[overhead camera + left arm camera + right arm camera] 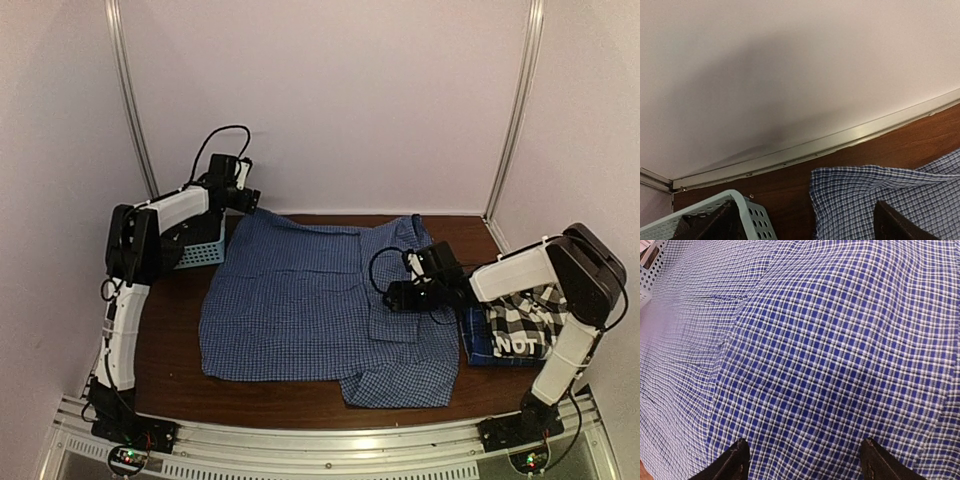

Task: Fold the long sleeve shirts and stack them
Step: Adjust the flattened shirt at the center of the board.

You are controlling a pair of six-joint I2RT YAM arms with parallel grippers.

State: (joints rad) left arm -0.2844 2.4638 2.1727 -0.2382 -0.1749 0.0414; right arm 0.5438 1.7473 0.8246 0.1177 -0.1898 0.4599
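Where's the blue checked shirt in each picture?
Top external: blue checked shirt spread across the middle of the table.
Left wrist: only its corner, lower right.
Right wrist: it fills nearly the whole picture.
Shared landmark: the light blue basket, left of the shirt in every view.

A blue fine-check cloth shirt (300, 310) lies spread across the middle of the brown wooden surface (170, 340). A light blue plastic lattice basket (205, 252) stands at ten o'clock, beside its corner. At three o'clock a black-and-white plaid shirt (525, 315) lies on a darker blue plaid shirt (478, 345).
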